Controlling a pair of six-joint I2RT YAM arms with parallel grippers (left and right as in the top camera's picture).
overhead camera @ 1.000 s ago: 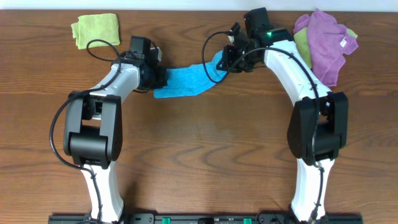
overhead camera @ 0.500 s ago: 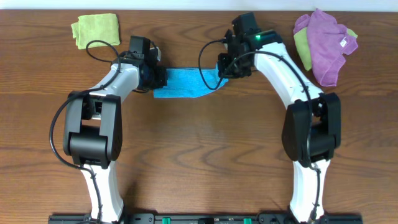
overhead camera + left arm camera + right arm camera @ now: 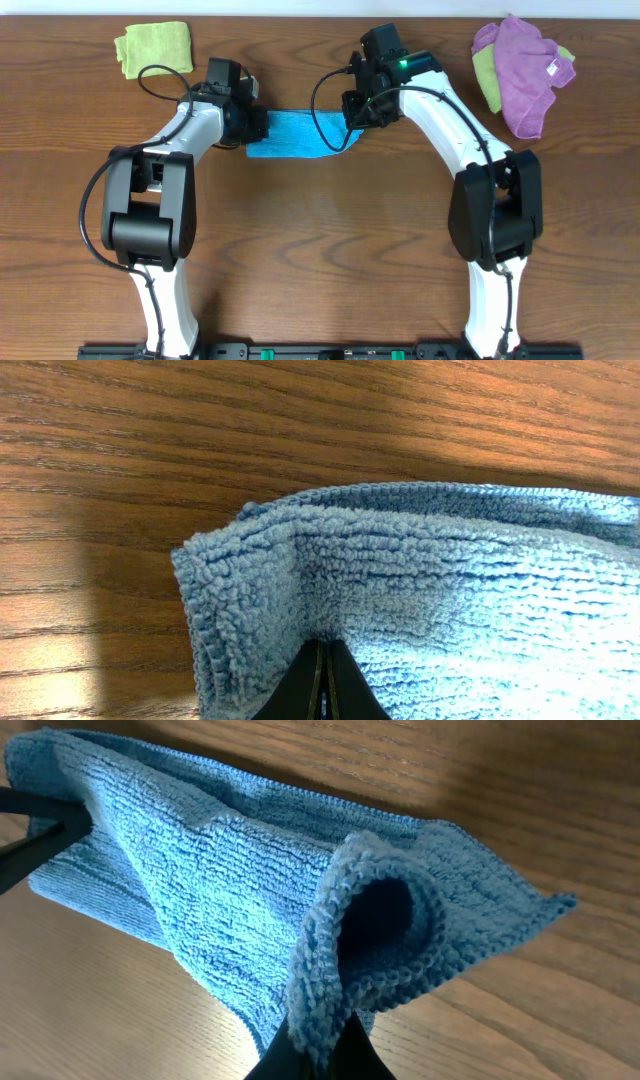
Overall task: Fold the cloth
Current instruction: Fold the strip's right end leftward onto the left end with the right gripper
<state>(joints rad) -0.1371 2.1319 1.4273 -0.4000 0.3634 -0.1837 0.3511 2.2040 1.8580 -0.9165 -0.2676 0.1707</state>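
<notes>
**A:** Where is the bright sky-blue microfibre cloth (image 3: 292, 135)?

**B:** On the brown wooden table (image 3: 330, 240), on the side far from the arm bases, stretched between the two arms.

**A:** And the left gripper (image 3: 322, 663)?

**B:** Its fingers are pinched together on the cloth's left edge. The fuzzy pile bunches into a crease right at the tips, and that end lies low on the wood.

**A:** The right gripper (image 3: 322, 1042)?

**B:** It is clamped on the opposite end. The fabric curls into a rounded loop at its fingertips, and the rest slopes away toward the left arm.

**A:** Anything else on the table?

**B:** A folded lime-green cloth (image 3: 153, 46) sits at the far left corner. A crumpled purple cloth (image 3: 528, 68) sits at the far right, partly over another green one. Both lie well apart from the blue cloth.
</notes>
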